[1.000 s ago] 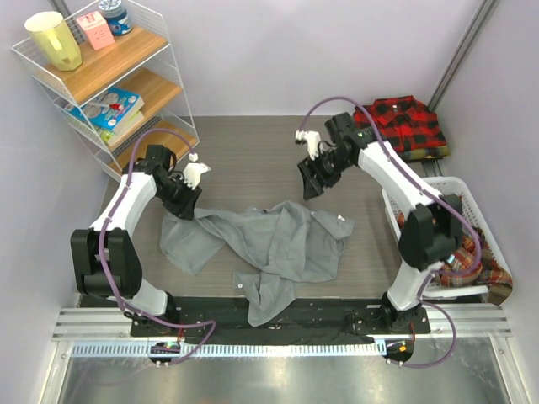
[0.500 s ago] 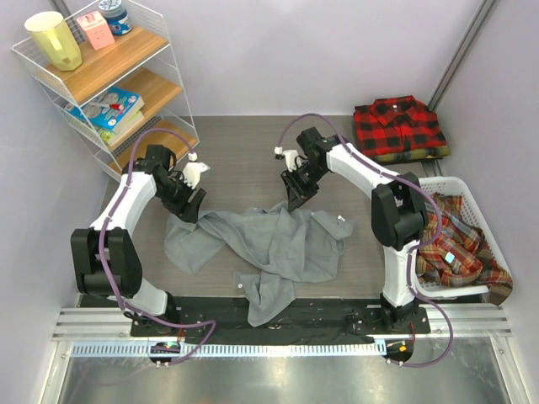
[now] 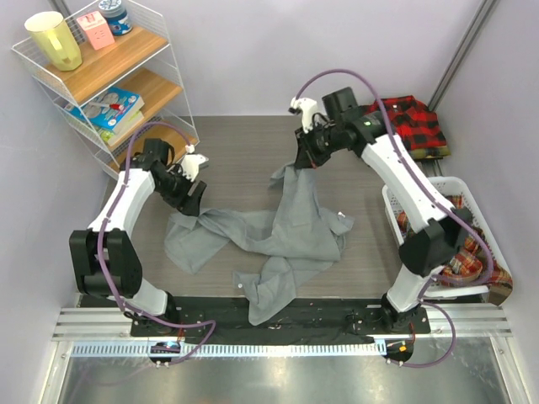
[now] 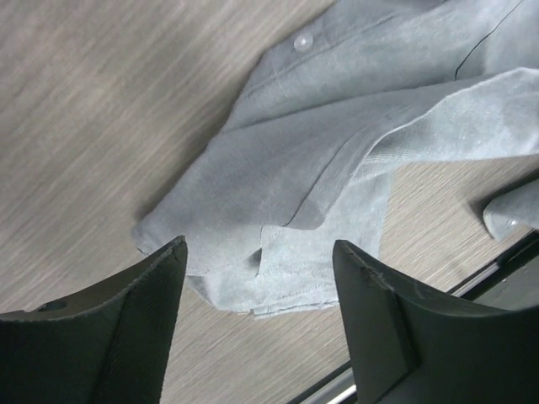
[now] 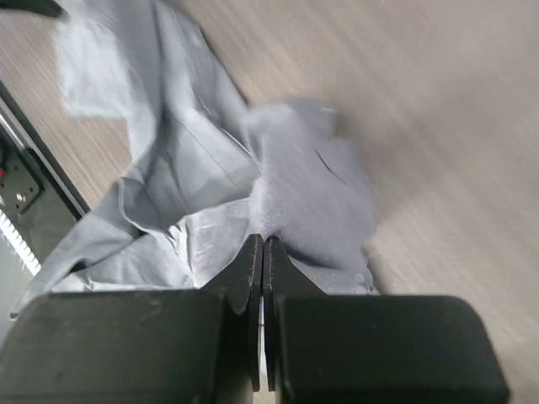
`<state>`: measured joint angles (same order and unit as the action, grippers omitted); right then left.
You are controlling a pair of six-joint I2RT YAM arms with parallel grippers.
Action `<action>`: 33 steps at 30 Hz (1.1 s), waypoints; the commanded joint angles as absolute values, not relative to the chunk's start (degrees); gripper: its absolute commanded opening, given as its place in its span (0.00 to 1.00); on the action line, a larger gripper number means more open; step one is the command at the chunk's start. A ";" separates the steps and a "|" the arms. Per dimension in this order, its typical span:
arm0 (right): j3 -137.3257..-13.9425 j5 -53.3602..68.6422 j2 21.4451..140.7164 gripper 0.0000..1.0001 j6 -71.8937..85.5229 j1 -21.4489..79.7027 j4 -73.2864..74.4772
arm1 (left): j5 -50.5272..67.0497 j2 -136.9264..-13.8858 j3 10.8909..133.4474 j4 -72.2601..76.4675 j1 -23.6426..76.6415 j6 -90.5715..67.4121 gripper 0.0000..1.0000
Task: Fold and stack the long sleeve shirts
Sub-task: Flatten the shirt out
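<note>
Mostly the grey shirt (image 3: 278,244) sprawls crumpled across the lower-centre tabletop (image 3: 244,143). At left, the left hand (image 3: 189,200) hovers apart over its edge, empty. Farther up, the right hand (image 3: 305,160) is clamped on one thin pinch; it could slip free or drag everything bunched.

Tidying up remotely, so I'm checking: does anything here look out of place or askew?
The grey shirt lies crumpled, one end trailing off the table onto the black rail. A plaid shirt spills over the rim of the white basket. Nothing looks damaged.
</note>
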<state>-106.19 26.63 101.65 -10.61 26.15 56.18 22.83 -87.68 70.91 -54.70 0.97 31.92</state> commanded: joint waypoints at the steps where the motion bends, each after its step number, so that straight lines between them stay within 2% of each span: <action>1: -109.68 21.82 94.75 0.01 -11.60 26.19 53.35 | 25.75 -86.57 73.13 -54.67 0.44 30.50 0.74; 8: -110.82 15.30 92.28 0.01 -11.25 26.19 47.90 | 18.29 -83.24 65.58 -45.63 1.84 26.99 0.76; 14: -112.23 14.42 93.34 0.01 -10.99 26.19 47.29 | 4.67 -80.00 57.85 -36.83 8.34 20.13 0.71; 20: -112.59 13.10 93.43 0.01 -10.99 25.84 46.32 | -6.74 -72.43 47.21 -28.22 14.32 17.23 0.71; 30: -114.08 12.13 93.08 0.01 -10.81 23.64 44.65 | -20.38 -71.89 46.84 -17.85 14.15 19.77 0.67; 33: -114.17 10.73 93.34 0.01 -10.64 23.20 43.51 | -15.07 -71.11 48.51 -21.50 12.84 18.11 0.65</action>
